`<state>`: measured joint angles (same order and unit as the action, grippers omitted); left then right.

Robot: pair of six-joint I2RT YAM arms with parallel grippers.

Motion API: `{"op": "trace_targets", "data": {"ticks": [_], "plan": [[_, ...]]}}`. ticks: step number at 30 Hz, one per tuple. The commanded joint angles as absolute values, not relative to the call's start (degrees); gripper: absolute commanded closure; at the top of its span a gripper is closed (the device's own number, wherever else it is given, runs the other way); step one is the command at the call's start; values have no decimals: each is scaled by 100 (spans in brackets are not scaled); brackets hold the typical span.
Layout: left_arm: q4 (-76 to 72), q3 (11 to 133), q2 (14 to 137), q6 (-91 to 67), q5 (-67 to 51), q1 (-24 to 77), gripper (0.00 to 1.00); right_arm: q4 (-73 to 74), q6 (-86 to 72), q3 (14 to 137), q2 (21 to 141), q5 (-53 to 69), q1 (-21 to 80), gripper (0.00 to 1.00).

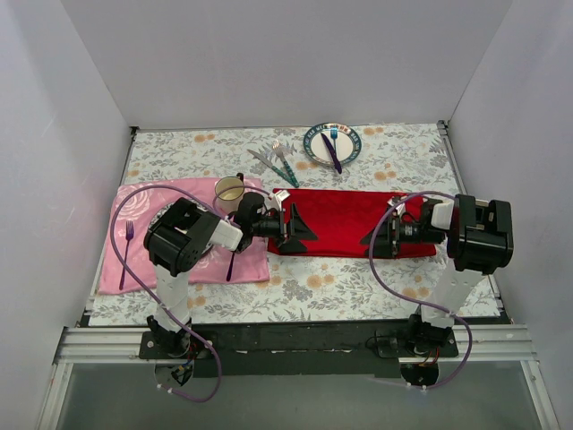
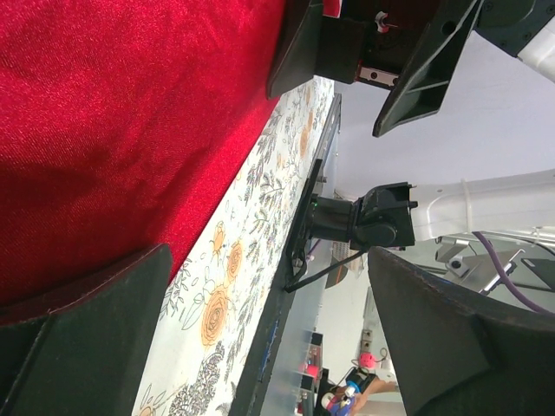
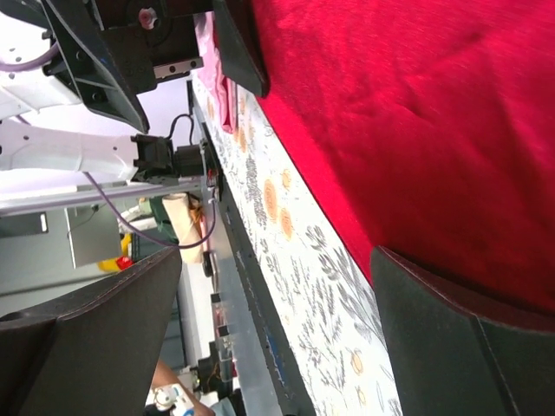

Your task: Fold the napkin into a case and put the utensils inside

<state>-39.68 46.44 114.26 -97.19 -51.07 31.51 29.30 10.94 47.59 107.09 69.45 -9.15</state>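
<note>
The red napkin (image 1: 345, 222) lies flat at the table's middle and fills the upper left of the left wrist view (image 2: 130, 113) and the upper right of the right wrist view (image 3: 416, 104). My left gripper (image 1: 304, 230) is at its left end, rolled on its side and open: one finger (image 2: 78, 329) sits low by the cloth's near edge, the other (image 2: 460, 338) is up in the air. My right gripper (image 1: 376, 235) mirrors it at the right end, open, with one finger (image 3: 468, 338) low at the cloth. Nothing is between either pair of jaws. The teal-handled fork and knife (image 1: 279, 161) lie behind the napkin.
A pink placemat (image 1: 134, 233) at the left carries a cup (image 1: 230, 191), a purple fork (image 1: 128, 242) and a purple spoon (image 1: 231, 264). A plate (image 1: 349, 154) with a blue fork and purple knife sits at the back. White walls enclose the table.
</note>
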Motion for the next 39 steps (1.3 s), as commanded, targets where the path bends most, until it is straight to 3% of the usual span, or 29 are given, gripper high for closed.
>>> {"op": "trace_targets", "data": {"ticks": [1, 20, 39], "plan": [[-3524, 4430, 11434, -9475, -4790, 3067, 2, 3822, 2258, 4887, 10933, 6293, -1318, 1], [-3525, 4359, 11479, -9510, -4790, 3015, 2, 5404, 3462, 6011, 11786, 5608, -2943, 1], [-3164, 4272, 10934, -9176, -5080, 2857, 2, 4869, 2910, 6108, 11971, 5186, -3305, 1]]}}
